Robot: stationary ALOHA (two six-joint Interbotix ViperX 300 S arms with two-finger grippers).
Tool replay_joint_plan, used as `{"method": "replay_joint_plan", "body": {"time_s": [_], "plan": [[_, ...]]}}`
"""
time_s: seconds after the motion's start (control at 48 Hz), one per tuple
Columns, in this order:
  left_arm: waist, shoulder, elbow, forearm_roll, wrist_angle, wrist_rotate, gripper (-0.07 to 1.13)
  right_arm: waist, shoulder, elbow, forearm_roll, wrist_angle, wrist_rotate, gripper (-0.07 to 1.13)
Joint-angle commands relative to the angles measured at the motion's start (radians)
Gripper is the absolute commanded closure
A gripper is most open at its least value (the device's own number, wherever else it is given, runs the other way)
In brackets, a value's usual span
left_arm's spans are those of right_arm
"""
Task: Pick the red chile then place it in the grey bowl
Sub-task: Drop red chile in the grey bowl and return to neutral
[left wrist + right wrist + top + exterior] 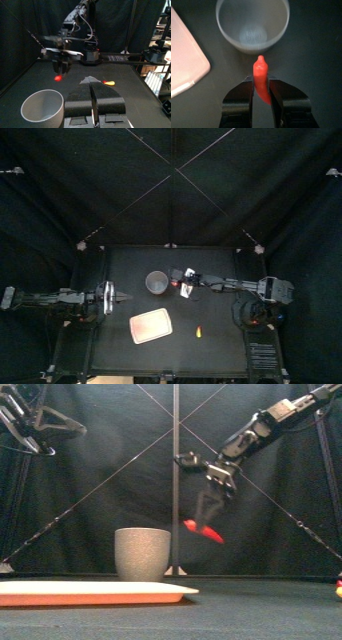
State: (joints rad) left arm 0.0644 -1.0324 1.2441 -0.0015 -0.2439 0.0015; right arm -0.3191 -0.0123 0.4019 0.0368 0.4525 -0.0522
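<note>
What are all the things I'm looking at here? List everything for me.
chile: one, red, in the air, to the right of the bowl
bowl: one, grey, tall, standing on the table behind the tray
tray: one, pink, flat, near the table's front
small toy: one, yellow-orange, on the table right of the tray
table: one, black
right gripper: one, shut on the chile, above the table
left gripper: one, shut, empty, at the table's left side

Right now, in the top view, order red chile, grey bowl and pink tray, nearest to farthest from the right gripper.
1. red chile: held in the jaws of the right gripper.
2. grey bowl: beside it, mid-table.
3. pink tray: nearer the front edge.
</note>
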Motion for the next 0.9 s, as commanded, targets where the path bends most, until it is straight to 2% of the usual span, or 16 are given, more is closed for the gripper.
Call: {"method": "replay_joint_plan", "body": {"time_s": [0.021,0.229,0.438,0.542,0.708,0.896], "plan": [[0.002,0.0,-0.014,-0.002,-0.003,0.002,1.09,0.02,0.026,-0.15,-0.003,-0.017,-0.008,0.58],[0.002,0.003,-0.014,0.0,-0.003,0.002,1.09,0.035,0.179,-0.328,-0.005,0.015,-0.014,0.52],[0.002,-0.002,-0.014,-0.002,-0.003,0.0,1.09,0.038,0.227,-0.373,-0.005,0.06,-0.014,0.21],[0.002,0.0,-0.015,-0.002,-0.005,0.0,1.09,0.038,0.199,-0.351,-0.008,0.051,-0.014,0.09],[0.002,0.0,-0.014,-0.002,-0.005,0.0,1.09,0.032,0.069,-0.247,0.0,-0.1,-0.011,0.08],[0.002,-0.002,-0.014,-0.002,-0.003,0.0,1.09,0.04,-0.179,-0.006,-0.017,-0.25,0.005,0.08]]}}
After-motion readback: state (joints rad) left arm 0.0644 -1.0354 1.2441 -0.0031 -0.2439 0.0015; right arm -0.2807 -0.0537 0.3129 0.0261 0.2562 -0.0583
